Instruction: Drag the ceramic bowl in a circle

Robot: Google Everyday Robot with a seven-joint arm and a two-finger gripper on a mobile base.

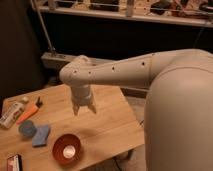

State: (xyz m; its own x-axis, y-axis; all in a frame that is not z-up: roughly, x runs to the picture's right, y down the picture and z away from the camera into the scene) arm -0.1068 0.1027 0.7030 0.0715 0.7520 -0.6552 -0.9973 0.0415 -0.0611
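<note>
Claw [84, 108] hangs above the middle of the wooden worktop [111, 125], pointing down, its two fingers spread and gripping nothing. Ceramic bowl [67, 148], reddish-brown with a pale centre, sits on the worktop near the front edge at roughly 7 o'clock from the claw, apart from it. At 9 o'clock of the bowl lie a blue pad [41, 135] and a blue-grey cup [27, 129], with an orange-handled tool [27, 114] and a bottle [12, 114] at 10 o'clock.

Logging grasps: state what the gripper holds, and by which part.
Nothing. The gripper hangs open and empty above the table, apart from the ceramic bowl nearer the front edge.
</note>
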